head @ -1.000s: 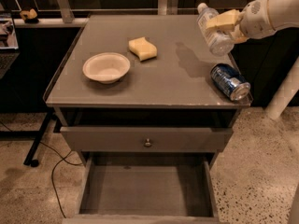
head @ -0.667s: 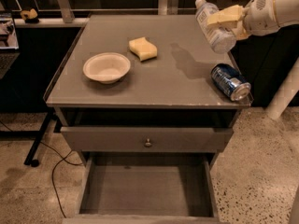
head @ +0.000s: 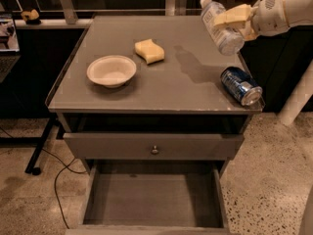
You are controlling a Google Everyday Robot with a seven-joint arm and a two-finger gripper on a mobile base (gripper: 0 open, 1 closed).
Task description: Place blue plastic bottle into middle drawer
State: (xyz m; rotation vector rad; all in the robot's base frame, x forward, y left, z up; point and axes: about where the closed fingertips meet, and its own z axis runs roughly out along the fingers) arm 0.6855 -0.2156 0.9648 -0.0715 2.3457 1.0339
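My gripper (head: 234,21) is at the upper right, above the back right part of the cabinet top, shut on the blue plastic bottle (head: 220,29). The bottle is clear with a white cap and hangs tilted in the air, cap toward the upper left. The middle drawer (head: 154,197) stands pulled open at the bottom, wide and shallow, its grey floor bare. It lies well below and to the left of the gripper.
On the cabinet top (head: 186,89) are a white bowl (head: 111,71) at the left, a yellow sponge (head: 149,51) near the middle back and a blue drink can (head: 240,85) lying at the right edge. A closed drawer front with a knob (head: 155,150) sits above the open drawer.
The gripper has lifted the bottle slightly higher and a little to the left. Nothing on the cabinet top has moved.
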